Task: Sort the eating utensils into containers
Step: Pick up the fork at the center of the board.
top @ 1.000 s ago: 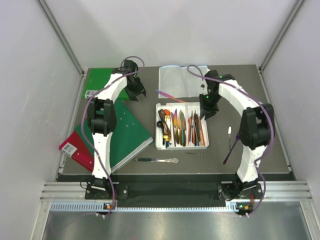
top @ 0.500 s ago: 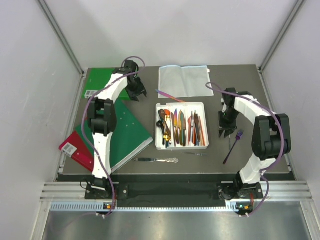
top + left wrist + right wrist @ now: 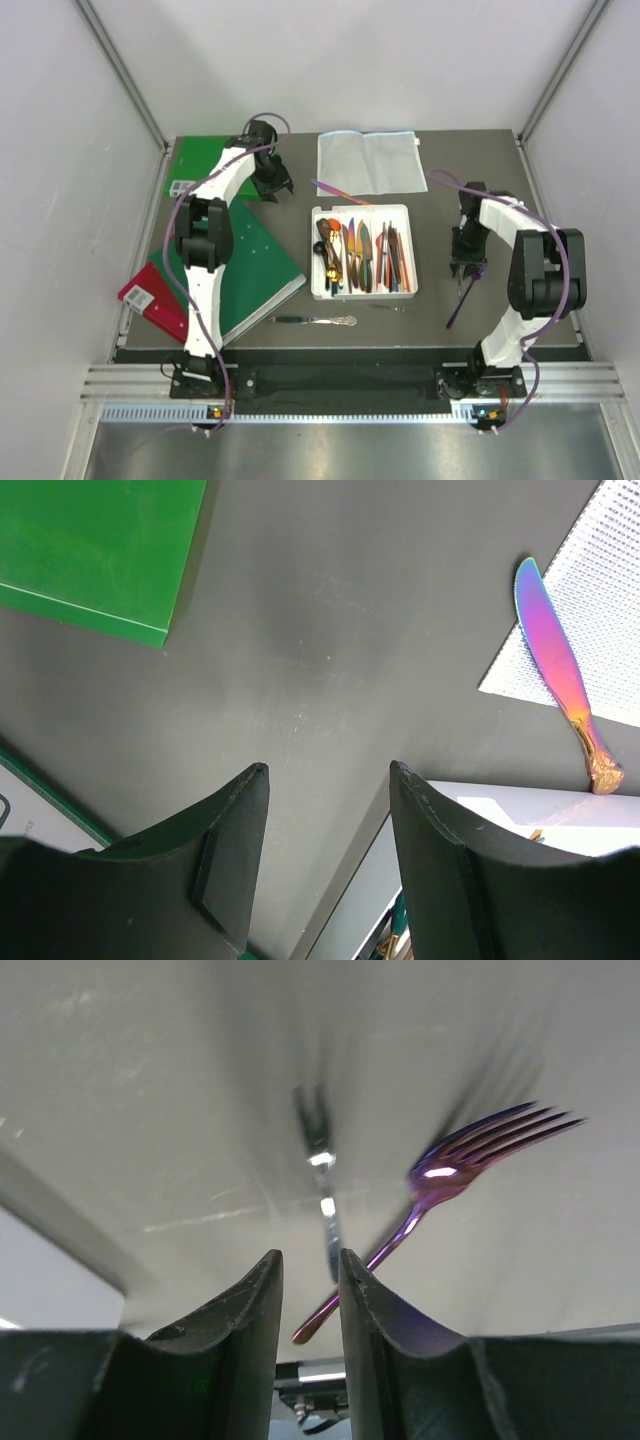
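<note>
Right of the white tray point(image 3: 363, 209) on the worktop point(image 3: 500, 180), the right pincer point(image 3: 308, 1260) hangs empty, narrowly parted, over the silver fork point(image 3: 322, 1190) and purple fork point(image 3: 440, 1175), apparently aligning to grasp 1; the left pincer point(image 3: 325, 775) hovers half open.

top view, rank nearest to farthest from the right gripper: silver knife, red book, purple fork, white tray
1. purple fork, just beside the right gripper, toward the front
2. white tray, to its left, mid-table
3. silver knife, front centre
4. red book, far left edge
</note>
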### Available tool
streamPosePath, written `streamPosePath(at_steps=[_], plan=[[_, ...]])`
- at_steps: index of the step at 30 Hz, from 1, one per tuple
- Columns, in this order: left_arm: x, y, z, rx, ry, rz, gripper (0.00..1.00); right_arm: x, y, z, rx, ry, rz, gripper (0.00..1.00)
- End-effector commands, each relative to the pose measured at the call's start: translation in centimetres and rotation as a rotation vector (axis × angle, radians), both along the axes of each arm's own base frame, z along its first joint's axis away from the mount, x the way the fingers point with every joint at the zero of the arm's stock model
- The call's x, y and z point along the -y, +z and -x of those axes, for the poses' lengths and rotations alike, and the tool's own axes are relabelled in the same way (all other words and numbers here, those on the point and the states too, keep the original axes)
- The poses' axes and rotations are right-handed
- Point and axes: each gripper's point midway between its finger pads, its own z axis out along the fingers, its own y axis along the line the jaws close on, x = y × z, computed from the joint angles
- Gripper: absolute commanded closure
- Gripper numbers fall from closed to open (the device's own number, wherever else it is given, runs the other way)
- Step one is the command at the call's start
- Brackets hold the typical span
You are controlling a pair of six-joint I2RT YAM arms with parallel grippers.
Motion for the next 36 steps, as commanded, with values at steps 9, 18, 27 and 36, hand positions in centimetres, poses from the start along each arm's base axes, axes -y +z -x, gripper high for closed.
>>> streamPosePath(at_steps=[9,18,27,36], plan=[[0.2,2.2,-0.9,0.063,0.0,0.007,0.43,2.4,-1.3,-2.0,0.015,-0.036,0.029,0.71],[0.3,2.3,-1.0,0.064,0.001,0.005,0.43,2.5,-2.7,-1.8,-0.028,-0.033,0.018,0.94],[0.5,2.0,-0.9,0.056,0.003,0.011,0.43,-1.1,-0.9,-2.9,0.034,0.023,-0.137,1.0],[0.8,1.9,-0.8,0.053,-0.001,0.01,0.43,-7.7,7.4,-9.7,0.228,0.118,-0.259,1.0]])
